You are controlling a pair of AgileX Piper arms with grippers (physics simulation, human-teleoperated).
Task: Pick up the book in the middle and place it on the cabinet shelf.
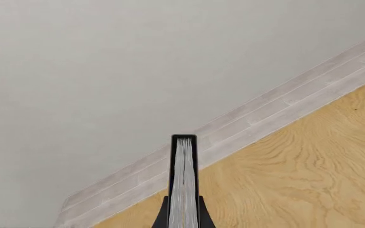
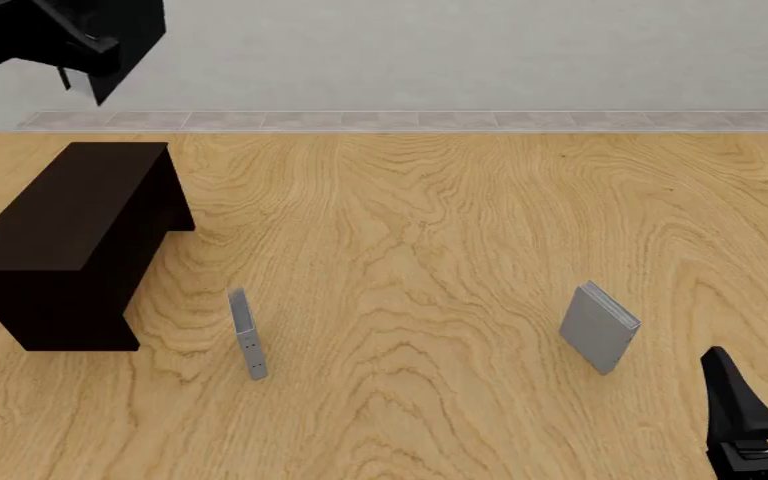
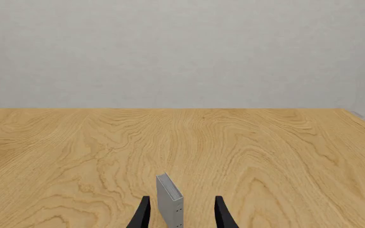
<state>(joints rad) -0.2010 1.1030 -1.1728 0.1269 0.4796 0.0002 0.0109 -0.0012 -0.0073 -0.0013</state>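
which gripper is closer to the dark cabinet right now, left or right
Left. The left gripper, shut on the black book, hangs above the cabinet near the table's far left. The right gripper sits open at the near right, across the table, by a grey book.

I see a black book [image 1: 184, 183] with white page edges, a near-black brown cabinet [image 2: 75, 243], two pale grey books [image 2: 247, 334] [image 2: 599, 327], a light wood-grain desk [image 2: 438, 240], black grippers [image 3: 179, 214], a grey-white wall [image 3: 182, 52].

A plain pale grey wall [image 2: 491, 50] rises behind a tiled strip [image 2: 398, 121] edging the wooden table [image 2: 464, 230].
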